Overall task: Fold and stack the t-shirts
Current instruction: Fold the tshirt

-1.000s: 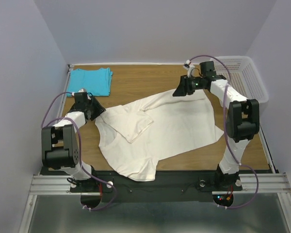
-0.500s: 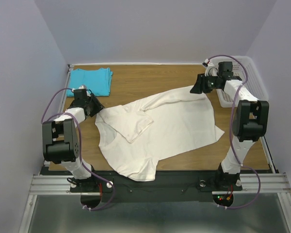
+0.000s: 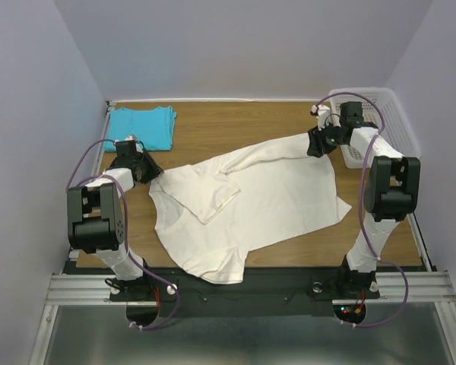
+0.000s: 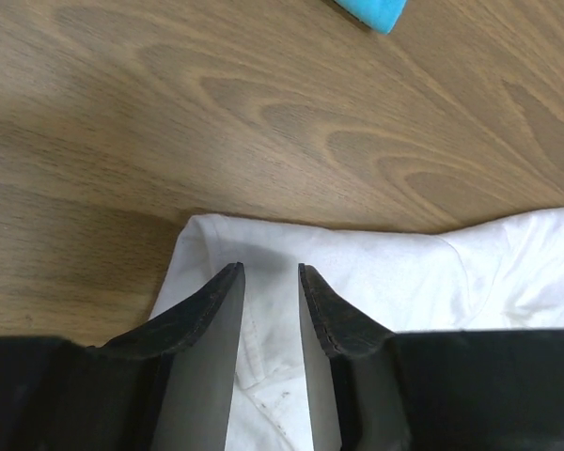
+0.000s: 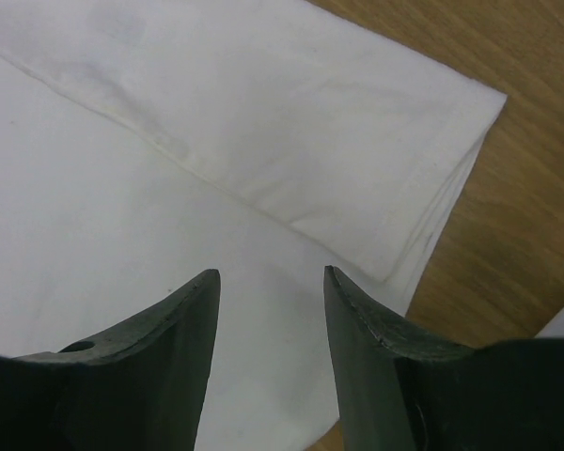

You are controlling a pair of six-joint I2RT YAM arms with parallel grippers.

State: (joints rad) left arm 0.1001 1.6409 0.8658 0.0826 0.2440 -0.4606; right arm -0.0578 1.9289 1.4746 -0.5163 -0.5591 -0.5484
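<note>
The large cream t-shirt (image 3: 251,198) lies spread and crumpled across the middle of the table, with one flap folded over near its left side. My left gripper (image 3: 147,169) is at its left corner. In the left wrist view the gripper (image 4: 268,272) is open, its jaws a small gap apart just above the cream cloth (image 4: 404,272), holding nothing. My right gripper (image 3: 316,144) is at the shirt's back right corner. In the right wrist view it (image 5: 271,274) is open over the folded cloth (image 5: 291,103). The turquoise t-shirt (image 3: 142,126) lies folded at the back left.
A white perforated basket (image 3: 386,114) stands at the back right, beside my right forearm. Bare wooden tabletop (image 3: 235,125) lies between the turquoise shirt and the basket. The turquoise shirt's corner also shows in the left wrist view (image 4: 376,11).
My right arm has swung right, from over the shirt's top edge to its back right corner. My left gripper has shifted only slightly. The shirt has barely moved.
</note>
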